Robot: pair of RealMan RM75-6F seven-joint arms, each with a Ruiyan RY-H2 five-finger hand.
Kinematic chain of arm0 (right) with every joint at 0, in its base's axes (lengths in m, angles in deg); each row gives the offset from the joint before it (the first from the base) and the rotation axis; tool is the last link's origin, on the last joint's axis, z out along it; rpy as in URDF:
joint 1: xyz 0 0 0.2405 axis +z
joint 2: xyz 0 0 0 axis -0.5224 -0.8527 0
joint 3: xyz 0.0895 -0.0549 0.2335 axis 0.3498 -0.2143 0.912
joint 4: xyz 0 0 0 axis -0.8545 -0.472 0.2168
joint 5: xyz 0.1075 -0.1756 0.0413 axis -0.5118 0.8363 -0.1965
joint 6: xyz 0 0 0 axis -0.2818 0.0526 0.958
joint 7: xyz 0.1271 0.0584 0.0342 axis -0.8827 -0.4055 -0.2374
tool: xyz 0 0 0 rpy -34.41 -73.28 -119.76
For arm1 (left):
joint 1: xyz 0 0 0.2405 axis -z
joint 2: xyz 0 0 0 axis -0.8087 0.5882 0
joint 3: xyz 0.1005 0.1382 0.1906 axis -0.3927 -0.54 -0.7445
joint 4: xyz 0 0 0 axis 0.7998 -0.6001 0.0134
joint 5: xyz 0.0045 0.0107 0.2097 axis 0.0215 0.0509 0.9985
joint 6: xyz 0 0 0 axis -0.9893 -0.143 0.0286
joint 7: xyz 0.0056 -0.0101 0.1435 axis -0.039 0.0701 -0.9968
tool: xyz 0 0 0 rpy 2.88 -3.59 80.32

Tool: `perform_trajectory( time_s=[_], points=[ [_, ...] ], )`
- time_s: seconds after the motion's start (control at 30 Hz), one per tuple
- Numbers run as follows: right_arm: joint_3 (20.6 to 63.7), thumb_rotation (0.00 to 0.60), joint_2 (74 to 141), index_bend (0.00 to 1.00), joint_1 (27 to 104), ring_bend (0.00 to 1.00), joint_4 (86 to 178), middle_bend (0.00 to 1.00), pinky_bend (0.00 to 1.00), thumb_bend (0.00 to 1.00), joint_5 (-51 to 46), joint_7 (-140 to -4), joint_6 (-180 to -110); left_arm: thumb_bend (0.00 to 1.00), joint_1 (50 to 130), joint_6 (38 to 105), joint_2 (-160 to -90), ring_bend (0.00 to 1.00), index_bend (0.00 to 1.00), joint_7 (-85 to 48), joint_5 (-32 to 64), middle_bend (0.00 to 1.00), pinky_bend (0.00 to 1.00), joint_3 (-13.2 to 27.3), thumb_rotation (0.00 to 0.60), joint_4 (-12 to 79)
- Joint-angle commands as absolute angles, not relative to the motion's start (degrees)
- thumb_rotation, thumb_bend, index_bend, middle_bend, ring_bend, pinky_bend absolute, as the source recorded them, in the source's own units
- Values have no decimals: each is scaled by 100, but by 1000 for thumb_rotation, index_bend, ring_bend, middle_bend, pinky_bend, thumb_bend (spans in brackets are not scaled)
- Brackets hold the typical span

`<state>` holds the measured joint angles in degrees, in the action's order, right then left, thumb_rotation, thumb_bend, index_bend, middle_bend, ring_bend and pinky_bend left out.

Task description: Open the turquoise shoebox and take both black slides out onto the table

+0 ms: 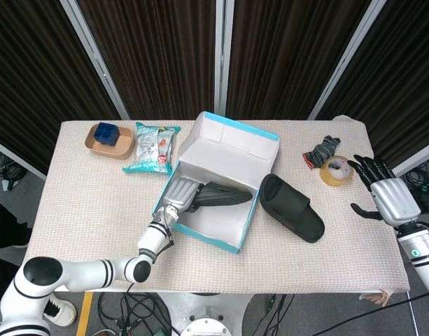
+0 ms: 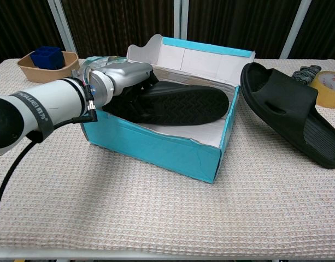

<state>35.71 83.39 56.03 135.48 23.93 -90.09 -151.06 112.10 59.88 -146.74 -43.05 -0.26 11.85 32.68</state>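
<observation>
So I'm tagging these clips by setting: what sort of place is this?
Probably a robot lab or test station: dark curtains behind a cloth-covered table, loose cables on the floor, and staged props like the tape roll.

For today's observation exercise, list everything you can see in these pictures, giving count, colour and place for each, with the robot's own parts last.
shoebox: 1, turquoise, white inside, open, table centre
slide in box: 1, black, on its side, inside the shoebox
slide on table: 1, black, right of the shoebox
snack bag: 1, green and white, left of the shoebox
tray: 1, tan, far left corner
blue block: 1, blue, in the tray
tape roll: 1, yellowish, right side
cloth: 1, grey, beside the tape roll
table: 1, beige woven cover
left hand: 1, silver and black, on the boxed slide's end
right hand: 1, silver and black, open, right edge
</observation>
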Motion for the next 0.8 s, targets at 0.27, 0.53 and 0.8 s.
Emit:
perform_trajectory(
  time_s=[0.27, 0.53, 0.8],
  points=[
    [3558, 600, 8383, 0, 5626, 0, 13532, 0, 0, 170, 2467, -9049, -15089, 404, 10626, 6607, -14164, 677, 581, -3586, 848, 677, 745, 1278, 600, 3906],
    [3563, 600, 8370, 0, 5665, 0, 13582, 0, 0, 170, 2562, -9044, -15115, 403, 10054, 7422, -13480, 673, 581, -3148, 1427, 665, 745, 1411, 600, 4885],
    [3492, 600, 8453, 0, 5808, 0, 13628, 0, 0, 173, 2749, -9099, -14965, 404, 9167, 8191, -12484, 661, 581, -2648, 1805, 646, 737, 1296, 600, 5567]
  ],
)
